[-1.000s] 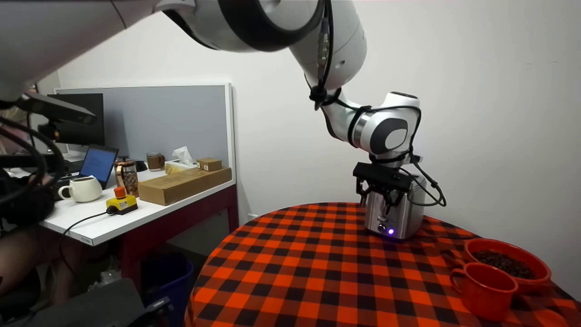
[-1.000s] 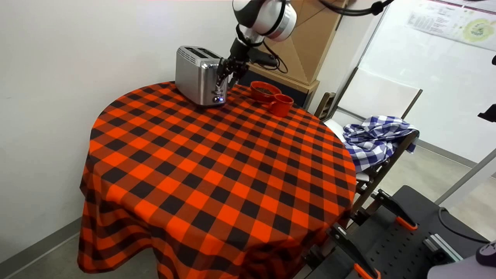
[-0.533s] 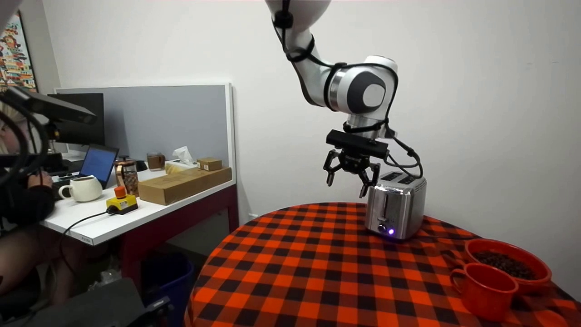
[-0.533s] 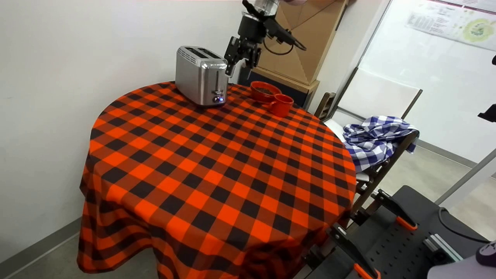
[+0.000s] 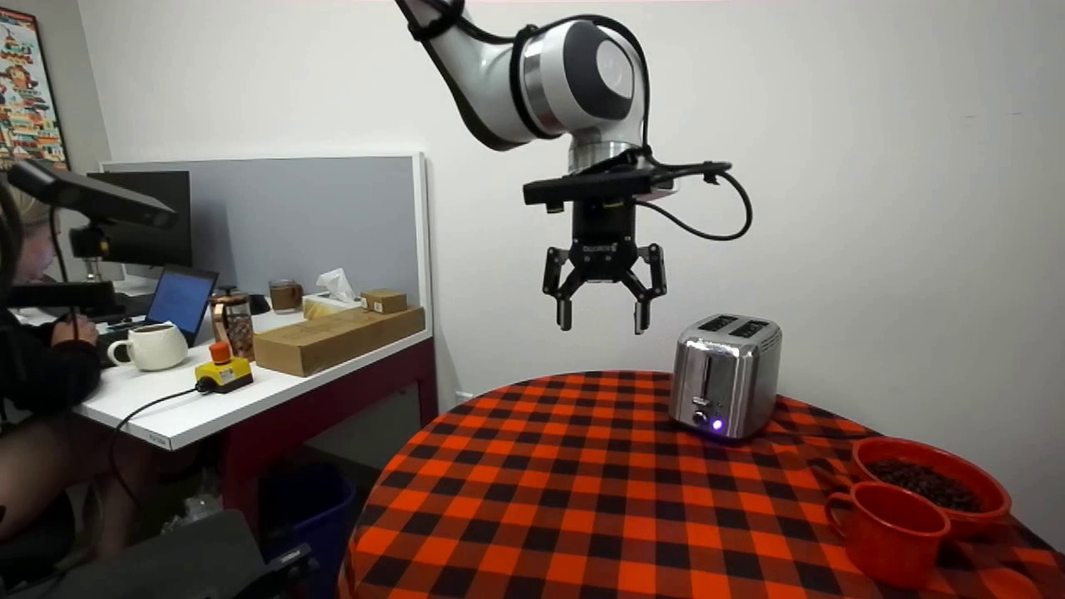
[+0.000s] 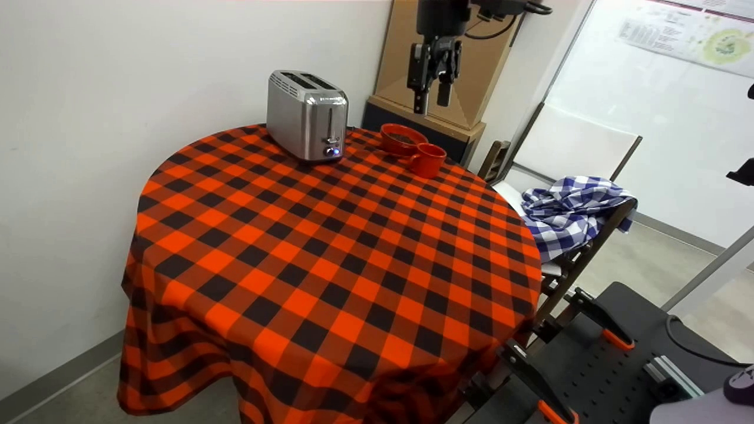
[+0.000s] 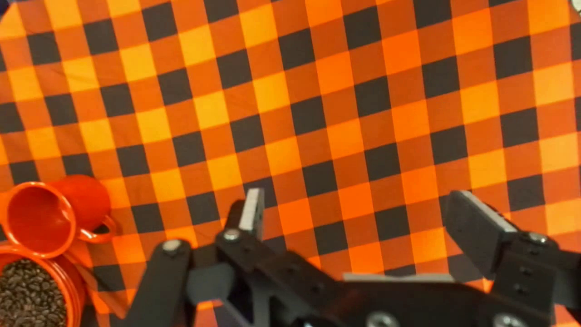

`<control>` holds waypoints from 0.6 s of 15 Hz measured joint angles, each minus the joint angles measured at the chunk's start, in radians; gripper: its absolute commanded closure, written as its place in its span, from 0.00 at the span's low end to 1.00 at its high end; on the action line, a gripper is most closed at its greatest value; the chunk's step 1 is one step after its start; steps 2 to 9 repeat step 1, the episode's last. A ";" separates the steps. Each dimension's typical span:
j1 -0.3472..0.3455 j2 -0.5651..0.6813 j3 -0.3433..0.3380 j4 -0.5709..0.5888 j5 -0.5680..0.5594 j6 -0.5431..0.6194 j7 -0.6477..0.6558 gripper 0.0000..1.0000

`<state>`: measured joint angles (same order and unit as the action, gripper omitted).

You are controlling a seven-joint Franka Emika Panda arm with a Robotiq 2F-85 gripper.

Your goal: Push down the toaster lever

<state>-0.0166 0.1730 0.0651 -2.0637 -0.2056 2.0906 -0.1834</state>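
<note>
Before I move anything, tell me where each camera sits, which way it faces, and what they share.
An exterior view: low over the tablecloth, facing the wall beyond the toaster, desk at picture left; arm and open end effector show.
An exterior view: raised, looking down across the tablecloth, toaster near its far edge, chair at picture right; end effector at the top.
Wrist view: at the arm's end, looking down at the tablecloth; fingers at the bottom.
Shared: both exterior views show the toaster; all three show the mug and bowl.
</note>
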 measured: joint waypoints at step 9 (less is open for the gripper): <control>0.006 -0.033 -0.001 -0.030 -0.004 -0.002 0.008 0.00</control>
